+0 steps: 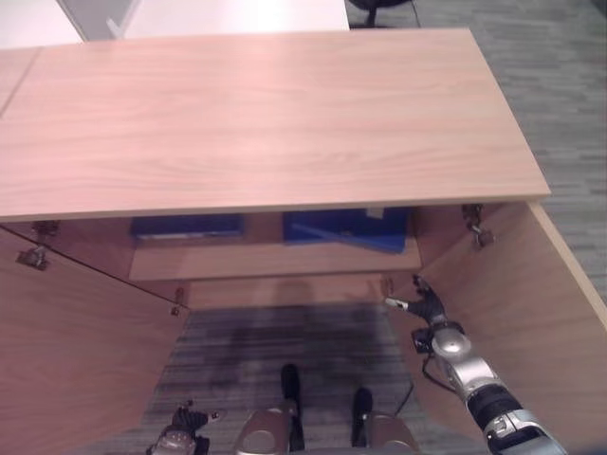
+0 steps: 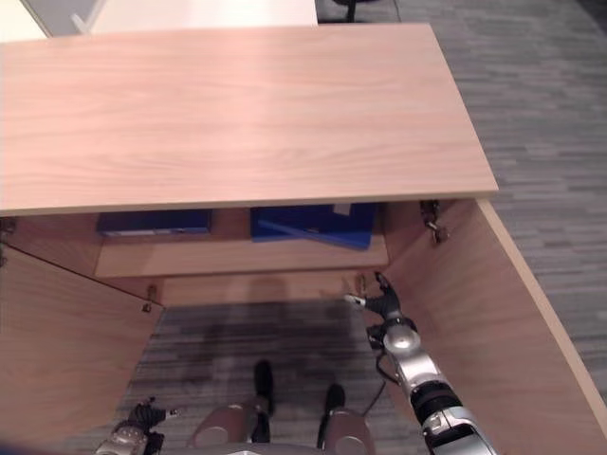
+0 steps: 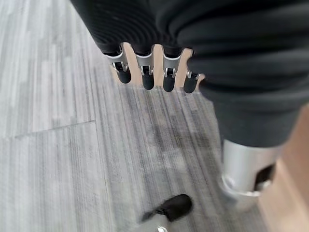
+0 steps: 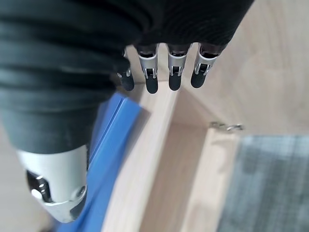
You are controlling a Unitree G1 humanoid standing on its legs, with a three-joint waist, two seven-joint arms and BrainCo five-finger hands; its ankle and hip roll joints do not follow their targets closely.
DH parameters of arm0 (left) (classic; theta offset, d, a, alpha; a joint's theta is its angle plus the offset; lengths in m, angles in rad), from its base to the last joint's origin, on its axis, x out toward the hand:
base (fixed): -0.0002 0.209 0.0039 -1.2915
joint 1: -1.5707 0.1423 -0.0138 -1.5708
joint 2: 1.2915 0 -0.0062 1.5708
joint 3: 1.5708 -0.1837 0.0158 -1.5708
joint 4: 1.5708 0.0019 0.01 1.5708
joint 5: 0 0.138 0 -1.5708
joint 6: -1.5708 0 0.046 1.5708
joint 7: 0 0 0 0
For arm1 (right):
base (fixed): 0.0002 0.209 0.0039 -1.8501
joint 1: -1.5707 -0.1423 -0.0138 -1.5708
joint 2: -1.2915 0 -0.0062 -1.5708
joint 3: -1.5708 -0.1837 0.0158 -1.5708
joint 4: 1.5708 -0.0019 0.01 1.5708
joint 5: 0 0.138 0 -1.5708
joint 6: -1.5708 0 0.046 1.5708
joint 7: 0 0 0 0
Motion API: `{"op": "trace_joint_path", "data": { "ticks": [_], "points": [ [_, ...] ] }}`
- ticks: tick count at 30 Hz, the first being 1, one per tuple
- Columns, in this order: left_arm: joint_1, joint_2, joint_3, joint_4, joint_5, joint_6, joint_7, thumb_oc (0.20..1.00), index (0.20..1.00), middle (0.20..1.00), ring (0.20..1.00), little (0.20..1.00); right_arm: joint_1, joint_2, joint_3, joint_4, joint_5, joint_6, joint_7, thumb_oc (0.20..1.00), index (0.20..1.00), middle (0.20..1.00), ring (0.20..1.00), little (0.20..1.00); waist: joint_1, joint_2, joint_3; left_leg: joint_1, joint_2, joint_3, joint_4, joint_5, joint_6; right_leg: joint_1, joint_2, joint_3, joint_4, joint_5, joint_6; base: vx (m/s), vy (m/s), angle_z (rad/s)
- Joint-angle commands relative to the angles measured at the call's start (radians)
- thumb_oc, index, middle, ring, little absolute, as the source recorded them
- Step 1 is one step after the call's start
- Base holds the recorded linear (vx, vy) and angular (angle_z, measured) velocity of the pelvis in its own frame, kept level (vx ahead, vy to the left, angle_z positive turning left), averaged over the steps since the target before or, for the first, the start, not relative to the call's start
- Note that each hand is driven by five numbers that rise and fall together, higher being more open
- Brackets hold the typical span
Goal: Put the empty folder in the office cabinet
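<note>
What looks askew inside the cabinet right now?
The right blue folder lies tilted on the shelf, its near corner drooping toward the edge, while the left folder sits flat. Both doors stand open; nothing looks spilled or damaged.

Cabinet top (image 1: 256, 114): pale wood-grain laminate, smooth, faint sheen. Cabinet doors (image 1: 541, 313), inner shelf (image 1: 275, 259): same wood finish, matt. Door hinges (image 1: 474, 226): bright metal. Blue folder (image 4: 108, 145) just past right hand (image 4: 159, 72) fingertips (image 4: 151, 84): smooth plastic-looking cover, slight gloss. Second blue folder (image 1: 186, 226) on shelf: same look. Floor (image 3: 58, 145) beyond left hand (image 3: 149, 72) fingers: grey carpet, ribbed, rough, matt. Fingers: silver metal, dark matt tips; hand covers ribbed dark cloth-like.
</note>
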Motion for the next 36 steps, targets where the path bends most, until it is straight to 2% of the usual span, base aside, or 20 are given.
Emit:
{"op": "trace_joint_path", "data": {
  "ticks": [1,2,6,7,8,9,10,15,17,20,22,23,29,32,33,36],
  "points": [
    [-0.153,0.009,-0.010,-0.004,-0.004,-0.035,0.075,1.000,1.000,1.000,1.000,1.000,-0.039,-0.050,0.000,-0.109,-0.037,-0.073,-0.058,1.000,1.000,1.000,1.000,1.000,-0.037,-0.054,0.080,-0.071,0.049,-0.079,0.180,-0.141,-0.037,0.028,-0.054,0.005,-0.099,0.132,0.032,-0.19,-0.278,-0.71],
    [-0.207,-0.003,-0.045,-0.043,-0.014,-0.046,0.101,1.000,1.000,1.000,1.000,1.000,-0.052,-0.053,0.010,-0.124,-0.039,-0.078,-0.088,1.000,1.000,1.000,1.000,1.000,-0.039,-0.062,0.099,-0.131,0.055,-0.098,0.235,-0.149,-0.043,-0.007,-0.047,0.007,-0.087,0.131,0.025,-0.11,-0.184,-0.05],
    [-0.275,-0.014,-0.098,-0.118,-0.038,-0.065,0.134,1.000,1.000,1.000,1.000,1.000,-0.068,-0.061,0.017,-0.147,-0.051,-0.082,-0.122,1.000,1.000,1.000,1.000,1.000,-0.046,-0.063,0.108,-0.210,0.078,-0.134,0.307,-0.161,-0.045,-0.067,-0.049,-0.015,-0.018,0.112,0.011,-0.05,-0.154,0.18],
    [-0.212,0.008,-0.122,-0.355,-0.002,-0.087,0.169,1.000,1.000,1.000,1.000,1.000,-0.043,-0.083,-0.011,-0.176,-0.063,-0.085,-0.137,1.000,1.000,1.000,1.000,1.000,-0.039,-0.056,0.111,-0.234,0.077,-0.155,0.329,-0.171,-0.041,-0.078,-0.053,-0.029,0.001,0.103,0.010,-0.04,-0.153,0.23],
    [-0.092,0.023,-0.123,-0.568,0.008,-0.114,0.161,1.000,1.000,1.000,1.000,1.000,-0.024,-0.100,-0.036,-0.162,-0.076,-0.079,-0.143,1.000,1.000,1.000,1.000,1.000,-0.026,-0.044,0.118,-0.261,0.080,-0.175,0.353,-0.174,-0.038,-0.091,-0.056,-0.040,0.024,0.090,0.005,-0.02,-0.107,0.16],
    [-0.092,0.023,-0.123,-0.568,0.008,-0.114,0.161,1.000,1.000,1.000,1.000,1.000,-0.024,-0.100,-0.036,-0.162,-0.076,-0.079,-0.143,1.000,1.000,1.000,1.000,1.000,-0.026,-0.044,0.118,-0.261,0.080,-0.175,0.353,-0.174,-0.038,-0.091,-0.056,-0.040,0.024,0.090,0.005,-0.05,-0.151,0.33],
    [0.073,0.071,-0.087,-0.791,0.009,-0.148,0.118,1.000,1.000,1.000,1.000,1.000,-0.025,-0.090,-0.087,-0.145,-0.101,-0.072,-0.158,1.000,1.000,1.000,1.000,1.000,-0.005,-0.030,0.133,-0.302,0.084,-0.195,0.397,-0.189,-0.041,-0.132,-0.052,-0.041,0.083,0.060,-0.003,-0.03,-0.094,0.43],
    [0.101,0.077,-0.037,-0.905,0.033,-0.140,0.112,1.000,1.000,1.000,1.000,1.000,-0.005,-0.108,-0.125,-0.190,-0.131,-0.075,-0.153,1.000,1.000,1.000,1.000,1.000,0.002,-0.030,0.138,-0.358,0.090,-0.217,0.458,-0.217,-0.041,-0.196,-0.053,-0.033,0.169,0.017,-0.013,-0.02,-0.074,0.30],
    [0.111,0.081,-0.001,-1.021,0.053,-0.147,0.121,1.000,1.000,1.000,1.000,1.000,-0.006,-0.142,-0.177,-0.244,-0.210,-0.077,-0.179,1.000,1.000,1.000,1.000,1.000,0.006,-0.021,0.147,-0.450,0.093,-0.238,0.575,-0.263,-0.038,-0.284,-0.061,-0.031,0.296,-0.041,-0.025,-0.04,-0.090,0.21],
    [0.108,0.088,0.025,-1.127,0.078,-0.158,0.146,1.000,1.000,1.000,1.000,1.000,-0.026,-0.157,-0.210,-0.285,-0.265,-0.081,-0.218,1.000,1.000,1.000,1.000,1.000,0.009,-0.016,0.151,-0.522,0.090,-0.255,0.649,-0.292,-0.035,-0.357,-0.071,-0.032,0.391,-0.086,-0.030,-0.01,-0.045,0.21],
    [0.111,0.085,0.031,-1.151,0.076,-0.165,0.150,1.000,1.000,1.000,1.000,1.000,-0.027,-0.159,-0.215,-0.288,-0.274,-0.083,-0.226,1.000,1.000,1.000,1.000,1.000,0.011,-0.016,0.149,-0.536,0.090,-0.257,0.660,-0.297,-0.037,-0.370,-0.075,-0.031,0.406,-0.092,-0.030,0.01,-0.026,0.13],
    [0.117,0.086,0.051,-1.226,0.064,-0.188,0.171,1.000,1.000,1.000,1.000,1.000,-0.027,-0.160,-0.228,-0.302,-0.276,-0.086,-0.236,1.000,1.000,1.000,1.000,1.000,0.015,-0.015,0.148,-0.560,0.089,-0.263,0.683,-0.308,-0.039,-0.394,-0.078,-0.033,0.437,-0.110,-0.034,0.02,-0.042,0.09],
    [0.078,0.079,0.113,-1.423,0.074,-0.241,0.262,1.000,1.000,1.000,1.000,1.000,-0.011,-0.158,-0.247,-0.350,-0.303,-0.096,-0.266,1.000,1.000,1.000,1.000,1.000,0.014,-0.015,0.138,-0.635,0.085,-0.282,0.755,-0.338,-0.039,-0.458,-0.092,-0.042,0.525,-0.157,-0.047,0.03,-0.039,0.11],
    [-0.008,0.097,0.113,-1.480,0.103,-0.262,0.330,1.000,1.000,1.000,1.000,1.000,-0.053,-0.199,-0.224,-0.389,-0.453,-0.096,-0.345,1.000,1.000,1.000,1.000,1.000,0.004,-0.012,0.120,-0.659,0.086,-0.285,0.769,-0.345,-0.040,-0.487,-0.097,-0.040,0.548,-0.171,-0.051,0.02,0.019,0.12],
    [-0.071,0.121,0.100,-1.488,0.132,-0.263,0.353,1.000,1.000,1.000,1.000,1.000,-0.107,-0.245,-0.193,-0.413,-0.544,-0.101,-0.377,1.000,1.000,1.000,1.000,1.000,0.000,-0.011,0.105,-0.668,0.086,-0.288,0.769,-0.345,-0.042,-0.496,-0.100,-0.039,0.551,-0.174,-0.050,0.00,0.000,0.00],
    [-0.124,0.136,0.082,-1.478,0.128,-0.265,0.359,1.000,1.000,1.000,1.000,1.000,-0.165,-0.279,-0.168,-0.415,-0.586,-0.098,-0.402,1.000,1.000,1.000,1.000,1.000,-0.002,-0.010,0.099,-0.667,0.087,-0.289,0.766,-0.344,-0.044,-0.494,-0.102,-0.041,0.550,-0.173,-0.048,0.00,0.000,0.00]
  ]
}}
